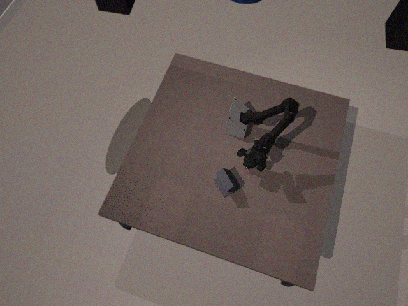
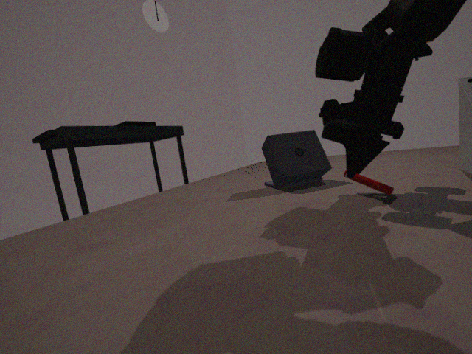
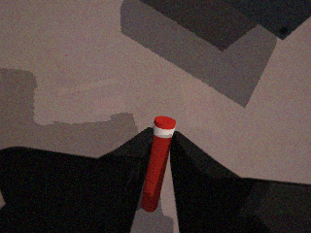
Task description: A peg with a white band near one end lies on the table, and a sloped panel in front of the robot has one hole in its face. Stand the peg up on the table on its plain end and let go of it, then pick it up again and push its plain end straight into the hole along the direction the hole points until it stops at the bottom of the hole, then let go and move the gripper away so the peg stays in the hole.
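In the exterior view, the near part of the table (image 1: pixel 184 210) (image 2: pixel 95 274) (image 3: pixel 78 53) carries broad shadows. Beyond them is the peg (image 1: pixel 246 168) (image 2: pixel 373 184) (image 3: pixel 157 167), red and tilted, with its banded end high and its plain end low. The white band (image 3: pixel 163 131) lies just below the red cap of the upper end, beside the fingertips. The plain end points down toward the table; whether it touches the surface cannot be determined. The gripper (image 1: pixel 247 166) (image 2: pixel 350 175) (image 3: pixel 161 135) is pinching the peg near the banded end, one finger on each side. The arm (image 1: pixel 278 128) (image 2: pixel 392 57) supports the gripper from above; in the top view it extends from a pale plate (image 1: pixel 234 126) on the table. Farther back in the exterior view, the block (image 1: pixel 224 182) (image 2: pixel 297 165) (image 3: pixel 289 16) stands on the table, apart from the peg, with its sloped face exposed. The face contains one hole (image 2: pixel 299 152), a dark round opening; its interior depth cannot be read. The peg is located outside this hole, in the gripper. Past the table edge, a dark side table (image 2: pixel 106 137) stands on thin legs. A pale disc (image 2: pixel 161 21) is located above it.
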Controlling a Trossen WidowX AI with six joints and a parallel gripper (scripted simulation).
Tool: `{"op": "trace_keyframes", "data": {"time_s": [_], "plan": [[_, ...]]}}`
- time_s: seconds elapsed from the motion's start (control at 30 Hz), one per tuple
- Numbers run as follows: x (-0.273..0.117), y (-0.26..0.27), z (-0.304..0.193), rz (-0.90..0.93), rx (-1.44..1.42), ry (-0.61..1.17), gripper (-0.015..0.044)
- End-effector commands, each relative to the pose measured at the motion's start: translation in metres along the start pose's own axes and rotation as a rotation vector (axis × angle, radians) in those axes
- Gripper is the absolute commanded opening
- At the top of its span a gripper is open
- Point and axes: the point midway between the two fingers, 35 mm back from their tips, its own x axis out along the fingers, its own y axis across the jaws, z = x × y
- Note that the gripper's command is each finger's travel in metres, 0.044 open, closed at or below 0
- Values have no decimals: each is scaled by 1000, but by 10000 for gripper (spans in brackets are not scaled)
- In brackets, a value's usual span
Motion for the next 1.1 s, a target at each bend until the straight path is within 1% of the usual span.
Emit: {"op": "trace_keyframes", "data": {"time_s": [0.0,1.07], "plan": [[-3,-1,-2,-1,5,-38,49],[-20,0,-15,-1,7,-315,49]]}}
